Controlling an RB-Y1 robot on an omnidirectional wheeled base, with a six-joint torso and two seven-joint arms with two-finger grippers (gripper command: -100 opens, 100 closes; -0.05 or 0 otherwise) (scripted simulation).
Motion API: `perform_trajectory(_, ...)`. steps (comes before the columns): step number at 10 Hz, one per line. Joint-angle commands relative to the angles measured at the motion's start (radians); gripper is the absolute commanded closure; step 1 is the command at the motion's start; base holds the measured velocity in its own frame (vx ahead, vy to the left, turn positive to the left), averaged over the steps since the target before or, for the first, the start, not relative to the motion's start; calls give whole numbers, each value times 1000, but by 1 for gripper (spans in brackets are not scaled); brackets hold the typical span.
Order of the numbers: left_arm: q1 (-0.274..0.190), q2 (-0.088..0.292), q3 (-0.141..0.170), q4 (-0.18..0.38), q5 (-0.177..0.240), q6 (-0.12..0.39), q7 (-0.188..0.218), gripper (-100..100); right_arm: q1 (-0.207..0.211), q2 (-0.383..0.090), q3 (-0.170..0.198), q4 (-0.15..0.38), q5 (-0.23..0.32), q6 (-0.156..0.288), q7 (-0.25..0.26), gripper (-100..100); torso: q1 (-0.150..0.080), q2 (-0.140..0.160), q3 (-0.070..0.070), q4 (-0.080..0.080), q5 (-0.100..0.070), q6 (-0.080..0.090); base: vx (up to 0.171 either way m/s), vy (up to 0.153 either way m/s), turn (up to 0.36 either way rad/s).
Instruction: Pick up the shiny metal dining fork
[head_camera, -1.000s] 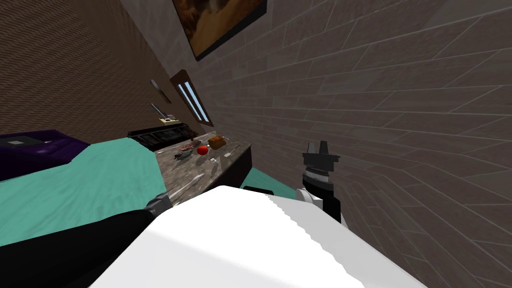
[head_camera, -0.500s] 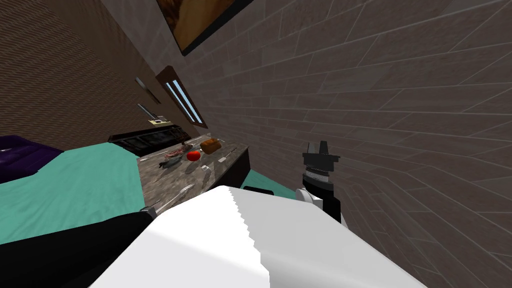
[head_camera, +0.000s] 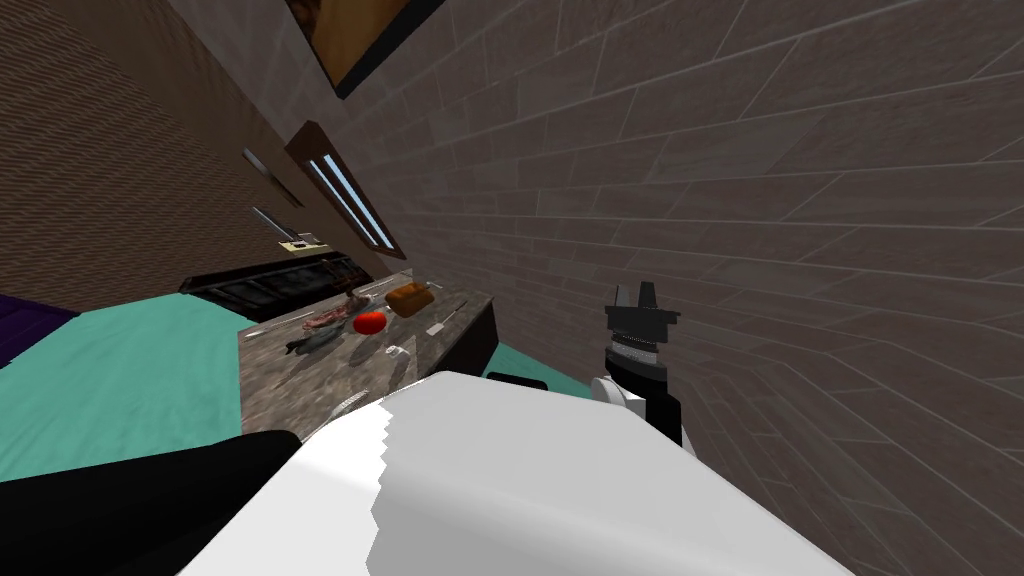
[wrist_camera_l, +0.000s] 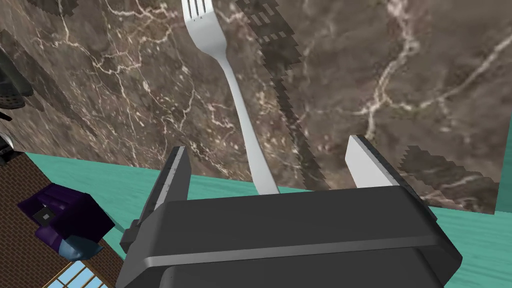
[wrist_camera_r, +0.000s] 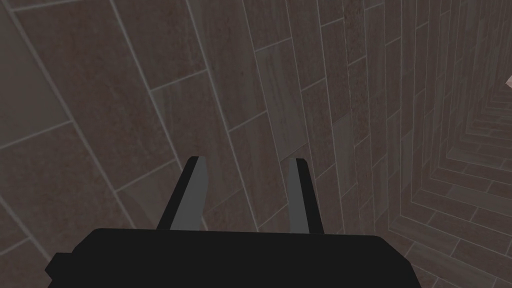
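Left claw (wrist_camera_l: 267, 145) is wide open. Its 2 fingers (wrist_camera_l: 175, 170) stand on either side of the fork (wrist_camera_l: 235, 85) handle and neither one touches it, so nothing is gripped.

The fork is lying flat on the brown marble counter (wrist_camera_l: 400, 75). The handle end sits right at the counter's near edge and the tines point in toward the middle of the counter.

The left wrist view gives you the fork from tines to handle, running straight out from between the fingers, with the teal floor (wrist_camera_l: 475, 240) just past the counter's edge. The head view adds the rest of the counter: a red tomato (head_camera: 370, 321) and a loaf of bread (head_camera: 411, 297) sit toward its far end, well apart from the fork. There are a couple of other food bits beside the tomato that I can't make out.

Pose-wise, the left hand is angled down over the counter's near edge, lined up along the handle. The right claw (head_camera: 634, 292) is held up off to the counter's right side, pointing upward. Its 2 fingers are apart with nothing between them, with a narrower gap than the left's.
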Motion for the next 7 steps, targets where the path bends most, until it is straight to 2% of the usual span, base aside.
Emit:
perform_trajectory(1,10,-3,-2,4,8,29,11,-100,0,0,0,0,0,0,0,0,0,0,0,0,0,0,137,24,-21)
perform_trajectory(4,44,15,2,32,62,123,62,-100,0,0,0,0,0,0,0,0,2,0,0,0,0,0,134,42,-50)
perform_trajectory(7,62,26,1,52,100,191,98,-100,0,0,0,0,0,0,0,0,1,0,0,0,0,0,126,33,-27)
